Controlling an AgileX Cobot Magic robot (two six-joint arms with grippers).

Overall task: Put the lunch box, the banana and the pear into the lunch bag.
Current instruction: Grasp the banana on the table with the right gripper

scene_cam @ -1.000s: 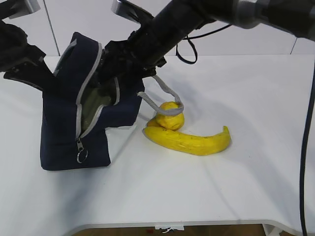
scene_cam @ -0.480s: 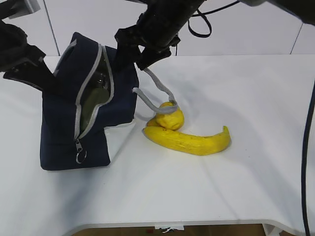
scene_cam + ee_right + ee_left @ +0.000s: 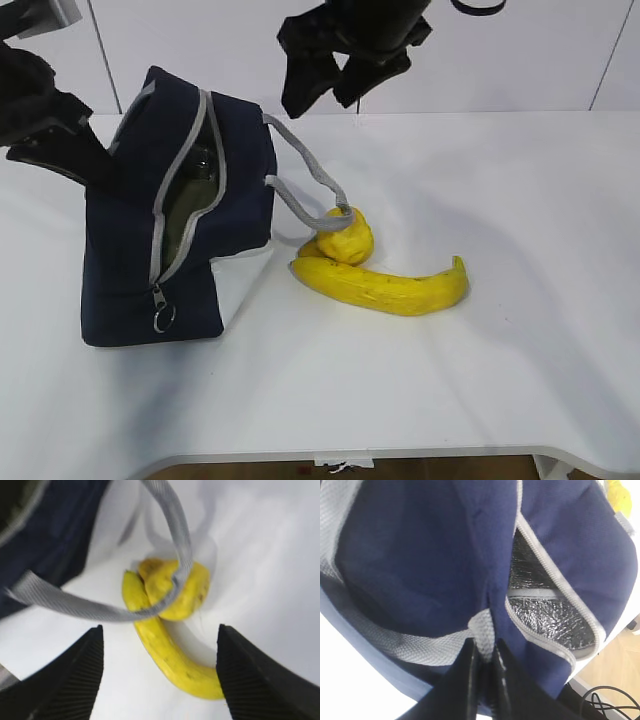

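While the left gripper [image 3: 484,652] pinches the lunch bag [image 3: 130,240] fabric, holding its mouth open, the right gripper [image 3: 157,667] hangs above with jaws apart and empty. Below it, a grey handle [image 3: 170,555] drapes over the pear [image 3: 175,592] beside the banana [image 3: 165,655], so a grasp there may snag it.

Between the spread fingers of the right tool [image 3: 159,672], a grey handle [image 3: 172,540] drapes over the pear [image 3: 187,592] beside the banana [image 3: 167,655].
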